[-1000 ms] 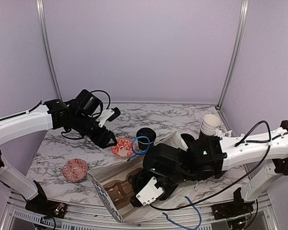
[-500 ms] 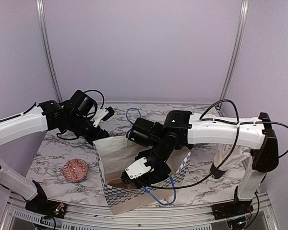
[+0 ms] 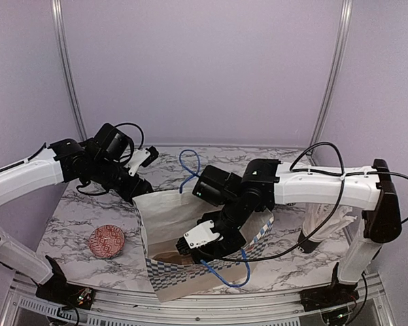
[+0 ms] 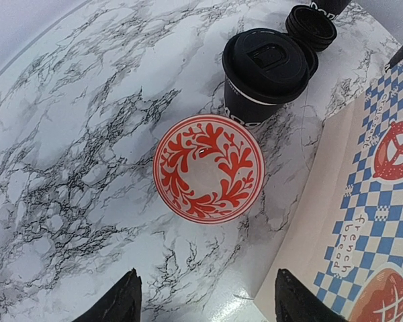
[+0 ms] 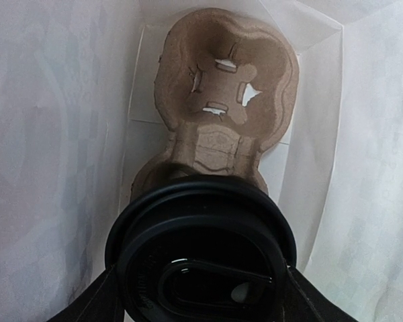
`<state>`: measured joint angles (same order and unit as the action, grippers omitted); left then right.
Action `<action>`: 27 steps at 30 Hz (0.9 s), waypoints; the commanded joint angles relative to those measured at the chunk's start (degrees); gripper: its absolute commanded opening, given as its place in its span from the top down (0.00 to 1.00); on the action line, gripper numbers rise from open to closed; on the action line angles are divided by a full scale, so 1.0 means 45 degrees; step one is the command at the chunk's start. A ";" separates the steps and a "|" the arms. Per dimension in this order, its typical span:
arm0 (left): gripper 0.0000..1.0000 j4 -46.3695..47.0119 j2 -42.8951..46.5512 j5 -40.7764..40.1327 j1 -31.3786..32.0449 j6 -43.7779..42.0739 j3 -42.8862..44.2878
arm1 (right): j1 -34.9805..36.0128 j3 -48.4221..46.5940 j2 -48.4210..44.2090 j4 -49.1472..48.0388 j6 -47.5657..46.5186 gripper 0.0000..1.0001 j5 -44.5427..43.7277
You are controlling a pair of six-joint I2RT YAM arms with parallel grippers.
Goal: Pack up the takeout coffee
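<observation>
Inside the white paper bag (image 5: 47, 134), a black-lidded takeout coffee (image 5: 201, 248) sits between the fingers of my right gripper (image 5: 201, 302), which is shut on its sides. The cup hangs over the near socket of a brown pulp cup carrier (image 5: 221, 87); the far socket is empty. From above, the right gripper (image 3: 210, 248) reaches down into the bag (image 3: 170, 217). Another lidded takeout coffee (image 4: 265, 70) stands on the table behind a red patterned bowl (image 4: 208, 168). My left gripper (image 4: 208, 305) hovers open above the marble in front of that bowl, holding nothing.
A stack of black lids (image 4: 311, 27) lies beyond the second cup. The bag's blue-checked side (image 4: 369, 201) rises just right of the left gripper. A second red bowl (image 3: 107, 240) sits at the front left. White straws (image 3: 324, 221) stand at the right, behind the right arm.
The right arm turned and lowered the cup slightly further into the bag. The bag now stands upright and hides the bowl and cup behind it. The left arm drew back slightly.
</observation>
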<state>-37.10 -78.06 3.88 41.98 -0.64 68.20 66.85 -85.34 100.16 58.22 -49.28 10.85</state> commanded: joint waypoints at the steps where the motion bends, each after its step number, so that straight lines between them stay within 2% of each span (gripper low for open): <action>1: 0.31 -0.0508 0.0948 0.0217 -0.0051 0.0044 0.0627 | -0.0109 0.0236 0.0653 0.0861 0.0275 0.54 -0.0356; 9: 0.27 -0.1286 0.1860 -0.0001 -0.0051 -0.0013 0.1442 | -0.0100 -0.3204 0.0602 0.3049 -0.0197 0.16 0.1181; 11: 0.27 -0.1495 0.2036 0.0060 -0.0051 -0.0121 0.1694 | -0.0127 -0.3859 0.0630 0.3116 -0.0099 0.03 0.1337; 16: 0.25 -0.1549 0.2812 0.1713 0.0027 -0.0492 0.2460 | -0.0184 -0.5170 0.0947 0.3135 0.0001 0.01 0.1380; 21: 0.25 -0.1433 0.2714 0.3037 0.0626 -0.0785 0.3015 | -0.0217 -0.6417 0.0771 0.3596 -0.0385 0.01 0.1549; 27: 0.26 -0.1547 0.1096 0.2065 0.2066 -0.1765 0.3816 | -0.0511 -0.8249 0.0240 0.4511 -0.1037 0.01 0.1887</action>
<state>-42.78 -68.12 13.54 49.04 -4.89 82.87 65.76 -116.60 103.57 74.65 -51.40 17.32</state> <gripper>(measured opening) 0.750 0.987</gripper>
